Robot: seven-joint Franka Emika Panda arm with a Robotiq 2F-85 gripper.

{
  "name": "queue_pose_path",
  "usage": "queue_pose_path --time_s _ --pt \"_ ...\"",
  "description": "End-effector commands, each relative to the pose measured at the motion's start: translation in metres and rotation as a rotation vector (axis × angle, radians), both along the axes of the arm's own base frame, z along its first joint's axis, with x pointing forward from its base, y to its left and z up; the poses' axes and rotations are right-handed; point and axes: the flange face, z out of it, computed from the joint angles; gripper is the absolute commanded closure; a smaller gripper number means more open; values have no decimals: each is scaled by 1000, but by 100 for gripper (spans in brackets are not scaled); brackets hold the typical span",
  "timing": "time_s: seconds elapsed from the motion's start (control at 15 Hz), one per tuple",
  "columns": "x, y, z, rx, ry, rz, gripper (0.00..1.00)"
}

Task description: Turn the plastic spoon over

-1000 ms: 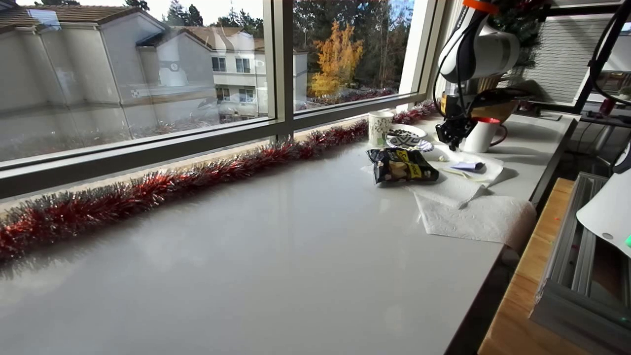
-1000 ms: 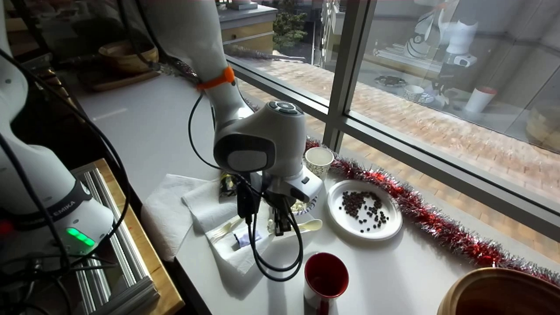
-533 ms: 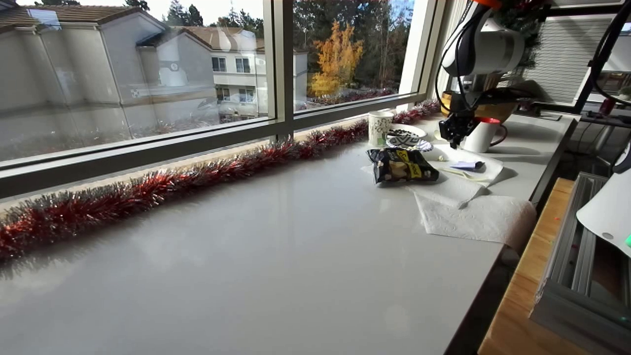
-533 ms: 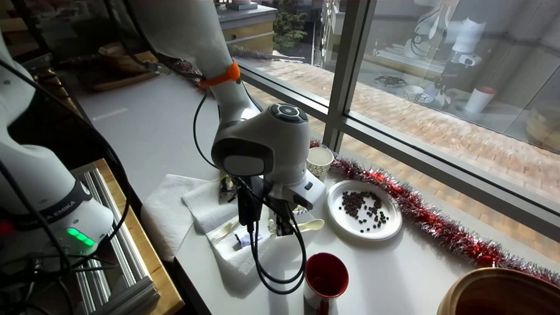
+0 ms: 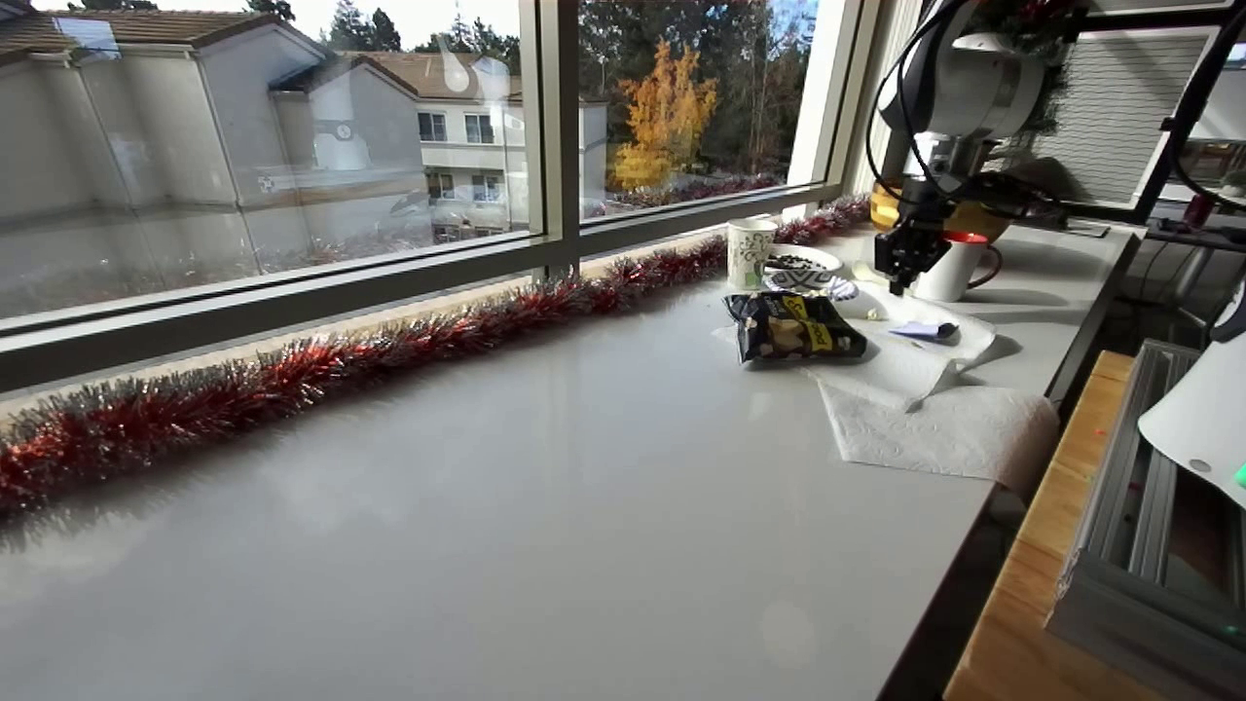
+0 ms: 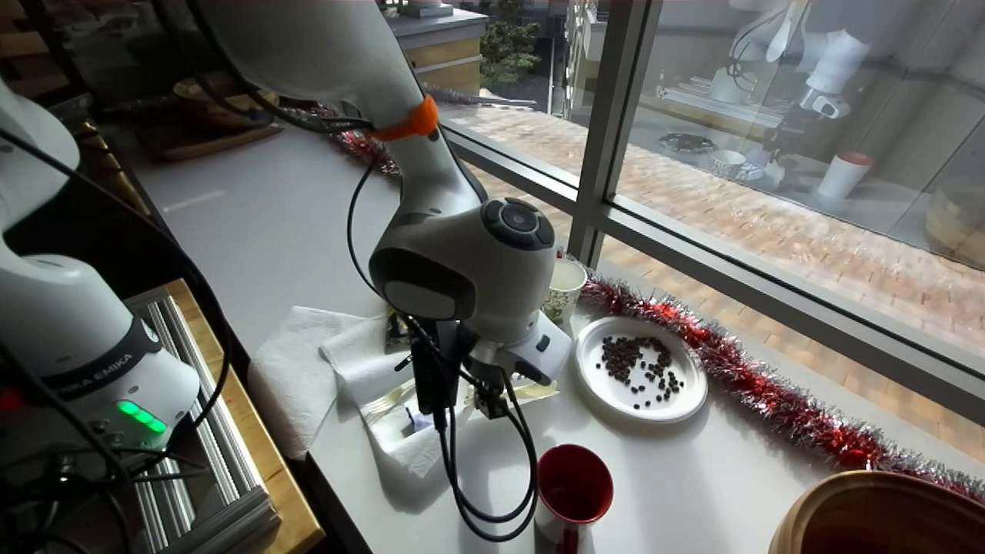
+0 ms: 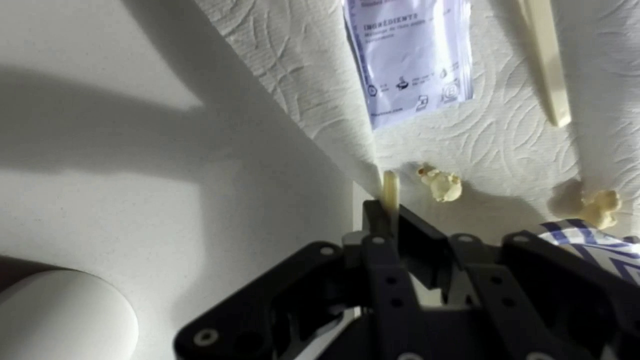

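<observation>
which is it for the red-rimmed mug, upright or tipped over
Upright: in both exterior views the red-rimmed mug stands on the tabletop, its mouth facing up.

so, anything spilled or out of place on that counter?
Yes. In the wrist view, two loose popcorn pieces lie on a paper towel, outside the patterned bowl: probably spilled. In both exterior views, a towel sheet droops over the edge of the counter, which looks untidy.
</observation>
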Motion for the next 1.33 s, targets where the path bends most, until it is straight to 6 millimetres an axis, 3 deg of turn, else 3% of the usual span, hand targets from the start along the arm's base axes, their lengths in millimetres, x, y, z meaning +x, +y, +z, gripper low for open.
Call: queue_pose_path --time_s 0.0,0.33,0.47,0.53,0.67,0.87,1.07,1.13,1.27 --pt "-8 -5 4 84 -24 19 94" --pt "-19 -14 0 148 -22 35 93" --pt "-22 -16 -1 163 -14 40 83" --pt "-23 -16 -2 167 -8 45 71" --pt "-24 -18 -2 169 -1 45 74" --pt "-26 -19 -2 165 10 45 70" --pt "-33 -22 6 115 28 33 45" --pt "-37 -22 13 79 39 17 32" --pt "-44 -23 29 7 48 -12 18"
